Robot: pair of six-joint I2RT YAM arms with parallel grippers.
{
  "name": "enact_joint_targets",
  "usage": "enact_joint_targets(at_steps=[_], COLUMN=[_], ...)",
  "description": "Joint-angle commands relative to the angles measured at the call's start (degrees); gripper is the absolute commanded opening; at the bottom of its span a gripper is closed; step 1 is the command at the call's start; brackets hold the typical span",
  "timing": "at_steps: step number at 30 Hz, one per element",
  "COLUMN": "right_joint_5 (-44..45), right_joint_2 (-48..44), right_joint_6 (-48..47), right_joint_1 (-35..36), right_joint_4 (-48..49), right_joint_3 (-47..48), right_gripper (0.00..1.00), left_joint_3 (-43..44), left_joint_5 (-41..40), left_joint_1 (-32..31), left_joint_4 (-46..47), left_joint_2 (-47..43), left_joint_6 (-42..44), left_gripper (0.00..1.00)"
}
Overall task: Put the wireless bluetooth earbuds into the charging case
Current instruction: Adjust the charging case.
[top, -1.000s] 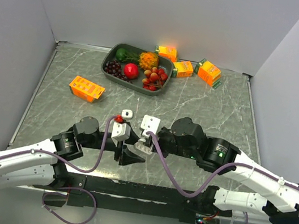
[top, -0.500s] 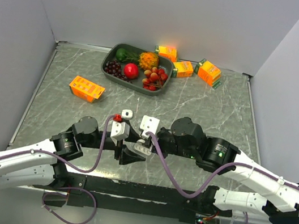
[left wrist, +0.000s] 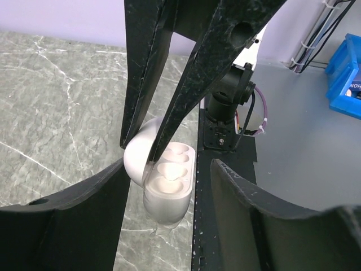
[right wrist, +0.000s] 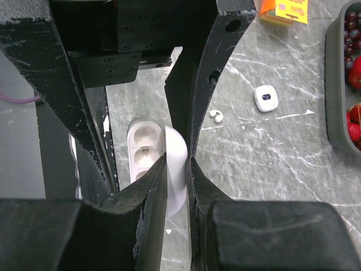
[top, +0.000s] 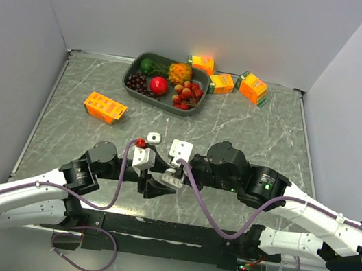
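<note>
The right claw (right wrist: pixel 176 161) is clenching the lid of the open charging case (right wrist: pixel 144 148), probably steadying it so its two wells are facing the other arm. Both wells are looking empty. The left claw (left wrist: pixel 172 169) is standing released, its fingers straddling the case. One earbud (right wrist: pixel 216 116) is lying on the desk (right wrist: pixel 271 164), near a small closed case (right wrist: pixel 265 97). The tray (top: pixel 131 71) is holding fruit.

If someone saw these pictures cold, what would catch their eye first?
Around the middle of the table, the right gripper pinches the lid of an open white charging case, with the left gripper open around it. Next comes the dark tray of bright fruit at the far edge, with orange cartons nearby.
</note>
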Motion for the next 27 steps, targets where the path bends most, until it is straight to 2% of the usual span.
enact_joint_targets(at_steps=[1,8,17,27], right_joint_5=[-0.8,-0.9,-0.9,-0.3], right_joint_2=[-1.3,-1.9,-1.8,-1.6], right_joint_6=[0.2,0.4,0.5,0.5], right_joint_1=[0.3,0.4,0.5,0.4], right_joint_4=[2.1,2.4,2.5,2.4], right_joint_3=[3.3,3.2,2.4,2.0], right_gripper=[0.00,0.00,0.00,0.00], left_joint_3=[-0.3,-0.7,-0.7,-0.5], left_joint_5=[-0.1,0.2,0.2,-0.1], left_joint_1=[-0.2,-0.1,-0.1,-0.1], left_joint_4=[0.8,1.3,2.2,2.9], left_joint_2=[-0.5,0.4,-0.1,-0.8], left_joint_6=[0.2,-0.1,-0.5,-1.3], left_gripper=[0.64,0.64,0.59,0.62])
